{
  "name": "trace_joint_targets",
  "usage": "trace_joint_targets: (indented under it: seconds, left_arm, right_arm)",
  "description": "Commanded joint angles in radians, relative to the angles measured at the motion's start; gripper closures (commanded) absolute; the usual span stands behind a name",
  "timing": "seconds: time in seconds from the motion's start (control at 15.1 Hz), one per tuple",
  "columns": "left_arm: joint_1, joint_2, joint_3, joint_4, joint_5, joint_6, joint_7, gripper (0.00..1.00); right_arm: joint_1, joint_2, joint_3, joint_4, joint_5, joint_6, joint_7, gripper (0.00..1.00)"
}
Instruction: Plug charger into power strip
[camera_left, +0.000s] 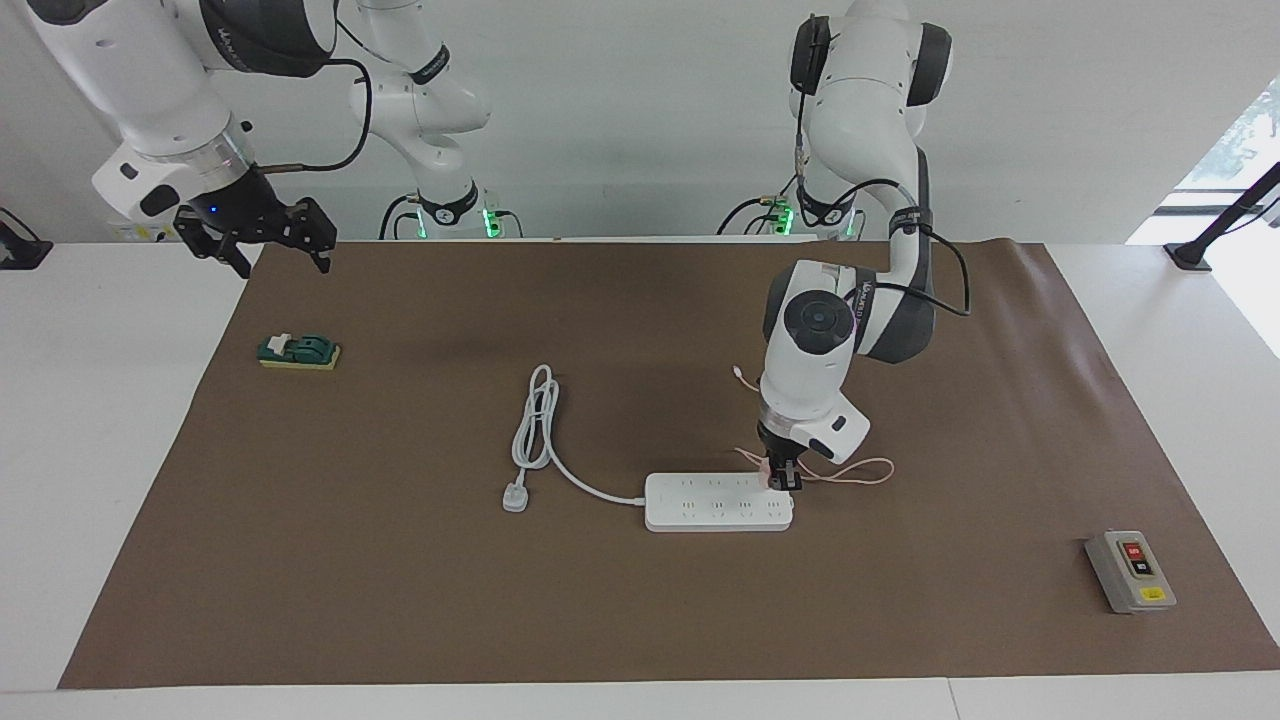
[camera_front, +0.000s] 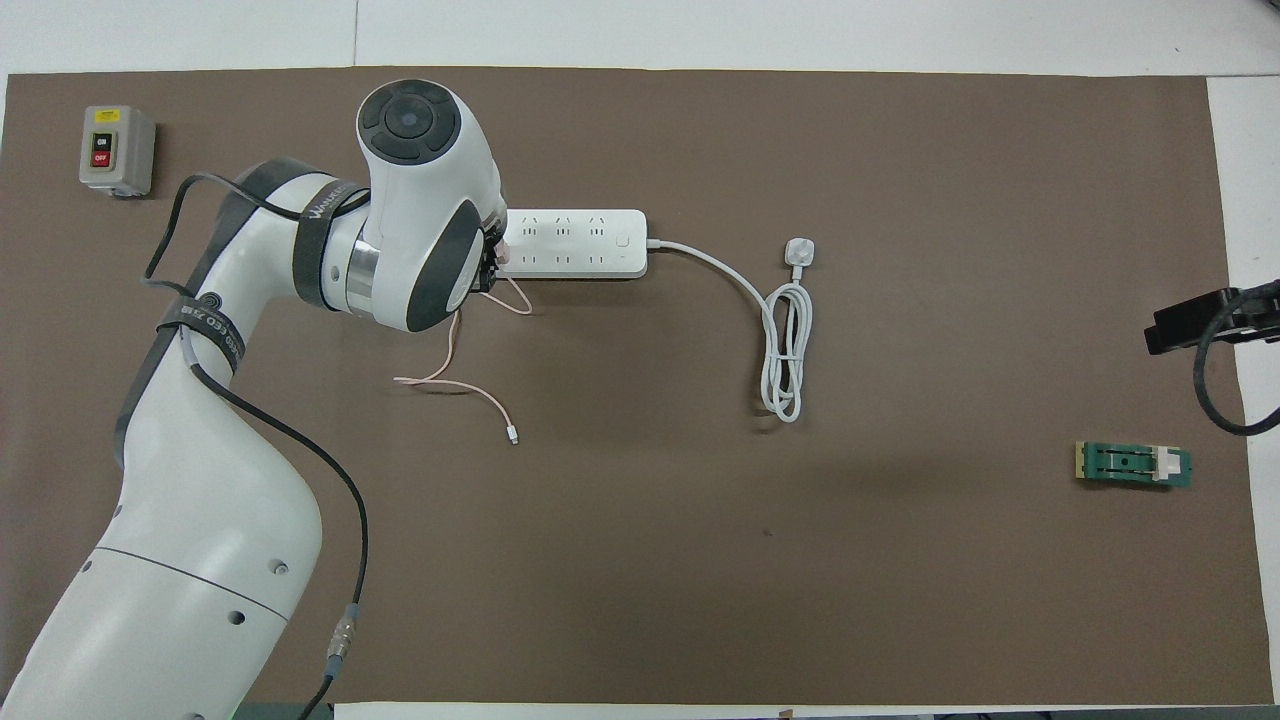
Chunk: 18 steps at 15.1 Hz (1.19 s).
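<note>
Charger (camera_left: 768, 476) in pale pink is sitting at the end of the one power strip (camera_left: 715, 503) toward the left arm's end of the worktop, on its row of outlets nearer to the robots, and we are seeing the left claw (camera_left: 785, 478) clamped on it from above. We cannot tell how deep it is seated in the outlet. We are counting one charger, with its thin pink cable (camera_front: 455, 375) looping over the brown mat (camera_left: 640, 600) on the side of the strip nearer to the robots. We are counting one white plug (camera_left: 515, 497) lying beside the strip toward the right arm's end, with its thick white cord (camera_left: 535, 425) bundled nearer to the robots. One grey button box (camera_left: 1130, 571) is resting at the left arm's end of the worktop, and one green block (camera_left: 298, 352) at the right arm's end. We are seeing two arms: the right arm is waiting, its right claw (camera_left: 262, 243) hanging with fingers apart over the mat's edge, holding nothing.
</note>
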Motion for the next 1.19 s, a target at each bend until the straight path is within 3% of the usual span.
trace_joint_targets:
  seconds: [0.0,1.13]
  left_arm:
    - [-0.003,0.037,0.004,0.026,-0.017,-0.007,0.018,1.00]
    - [-0.004,0.049,0.004,0.017,-0.015,-0.004,0.012,1.00]
  right_arm:
    - [0.003,-0.021,0.000,-0.023,-0.013,-0.002,0.004,0.00]
    - [0.003,-0.021,0.000,-0.023,-0.013,-0.002,0.004,0.00]
